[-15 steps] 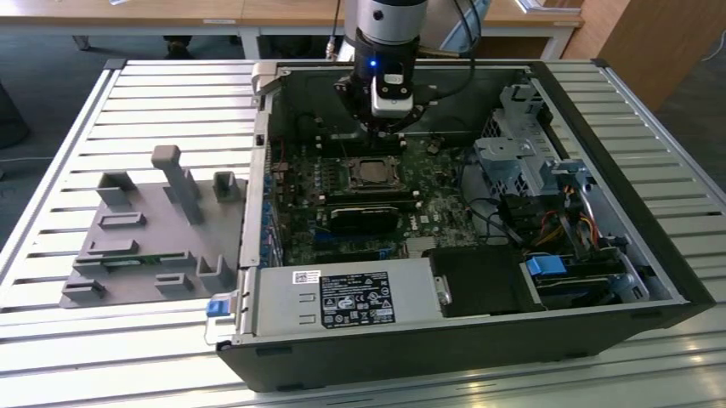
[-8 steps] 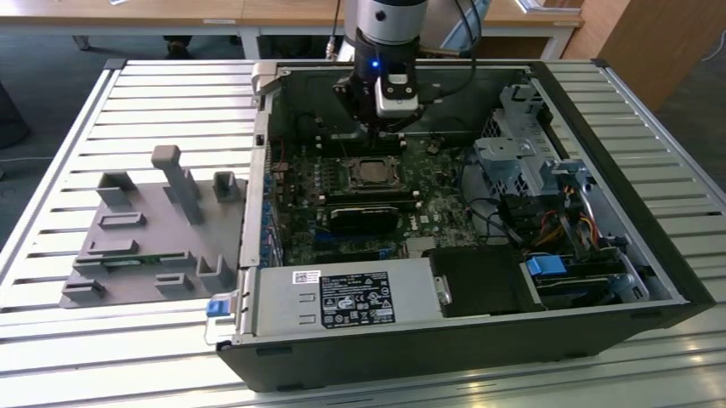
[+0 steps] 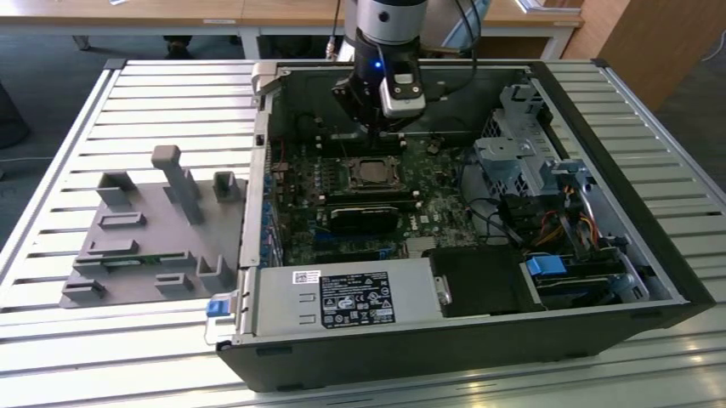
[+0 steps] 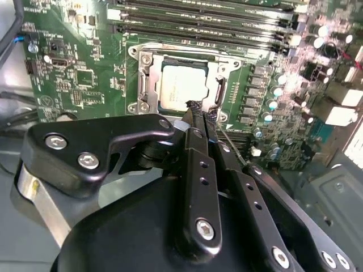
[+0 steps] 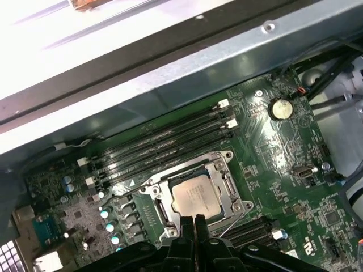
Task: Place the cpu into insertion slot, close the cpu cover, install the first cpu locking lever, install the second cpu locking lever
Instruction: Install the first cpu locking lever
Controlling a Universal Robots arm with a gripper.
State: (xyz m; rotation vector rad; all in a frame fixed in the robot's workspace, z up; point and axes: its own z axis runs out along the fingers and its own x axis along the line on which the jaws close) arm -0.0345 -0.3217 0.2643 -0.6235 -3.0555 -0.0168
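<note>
The cpu [image 4: 181, 85] [image 5: 195, 197] lies flat in the insertion slot [image 3: 369, 172], its pale metal face up. The silvery cpu cover [image 4: 146, 79] [image 5: 229, 182] lies down around it, framing the chip. My gripper [image 4: 196, 111] [image 5: 193, 220] is nearly shut, its black fingers close together with the tips at one edge of the socket, just over the cover's rim. Something small is most likely held between them. A thin wire lever [image 4: 233, 150] [image 5: 231, 224] slants out from beside the fingertips. In the exterior view my gripper [image 3: 382, 136] hangs just behind the socket inside the open case.
Memory slots [image 5: 159, 144] run along one side of the socket. A long black card [image 3: 365, 212] lies in front of it, then a grey white-labelled box [image 3: 346, 299]. Drive cage and cables [image 3: 522, 170] stand at the exterior view's right. A grey fixture [image 3: 148, 229] sits outside the case.
</note>
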